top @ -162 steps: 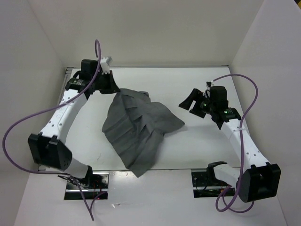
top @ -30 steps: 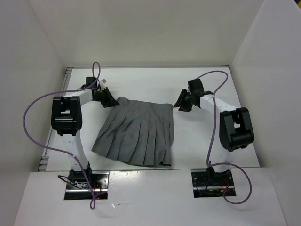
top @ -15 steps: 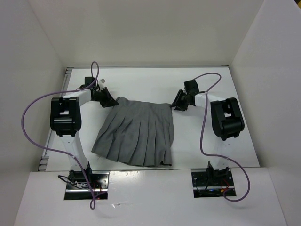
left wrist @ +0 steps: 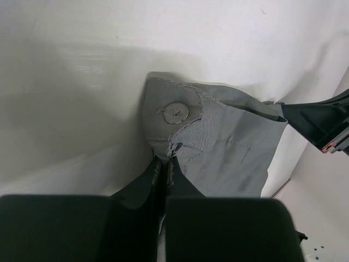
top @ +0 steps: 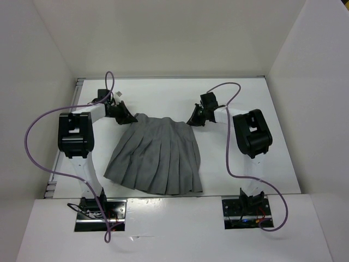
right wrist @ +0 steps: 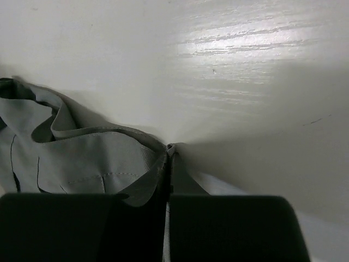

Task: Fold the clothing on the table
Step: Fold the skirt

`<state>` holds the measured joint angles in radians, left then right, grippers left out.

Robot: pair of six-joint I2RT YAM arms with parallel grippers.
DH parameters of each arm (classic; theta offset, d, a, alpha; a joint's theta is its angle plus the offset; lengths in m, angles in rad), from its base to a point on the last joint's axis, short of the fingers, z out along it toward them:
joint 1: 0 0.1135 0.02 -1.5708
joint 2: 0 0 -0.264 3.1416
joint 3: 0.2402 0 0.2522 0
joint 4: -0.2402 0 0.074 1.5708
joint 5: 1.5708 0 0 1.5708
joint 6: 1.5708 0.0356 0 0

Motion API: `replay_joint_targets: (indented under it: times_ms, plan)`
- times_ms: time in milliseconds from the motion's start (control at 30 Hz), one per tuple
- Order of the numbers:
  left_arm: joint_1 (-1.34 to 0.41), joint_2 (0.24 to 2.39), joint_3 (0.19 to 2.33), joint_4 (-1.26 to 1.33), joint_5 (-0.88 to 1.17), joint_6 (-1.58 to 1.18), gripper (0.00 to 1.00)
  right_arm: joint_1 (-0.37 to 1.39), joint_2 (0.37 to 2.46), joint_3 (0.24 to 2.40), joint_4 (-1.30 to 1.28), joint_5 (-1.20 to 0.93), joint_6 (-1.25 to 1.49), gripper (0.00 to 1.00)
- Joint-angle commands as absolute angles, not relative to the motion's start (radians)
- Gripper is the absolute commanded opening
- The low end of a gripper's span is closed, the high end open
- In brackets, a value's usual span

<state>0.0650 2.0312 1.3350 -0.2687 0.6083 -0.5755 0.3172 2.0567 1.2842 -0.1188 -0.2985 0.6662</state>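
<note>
As skirt lies spread on table — left pincer, right pincer clamp its far corners.

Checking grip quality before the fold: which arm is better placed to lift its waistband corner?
Left, probably. The left gripper is shut on the skirt just below the button; the right gripper pinches only the very edge of its corner.
</note>
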Motion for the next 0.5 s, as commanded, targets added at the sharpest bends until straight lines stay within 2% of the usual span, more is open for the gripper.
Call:
replay_joint_targets:
  times_ms: [0,200,267,467]
  plan:
    - [0.075,1.999,1.331,-0.267,0.653,-0.552,0.00,0.330,2.030,1.254,-0.218,-0.209,0.644,0.00]
    - [0.109,1.912,1.351,-0.267,0.744,-0.552,0.00,0.305,1.666,1.258,-0.461,0.133,0.653,0.00]
    - [0.120,1.872,1.376,-0.276,0.767,-0.552,0.00,0.281,1.553,1.281,-0.503,0.152,0.623,0.00]
    - [0.130,1.850,1.423,-0.276,0.870,-0.578,0.00,0.244,1.456,1.353,-0.591,0.152,0.588,0.00]
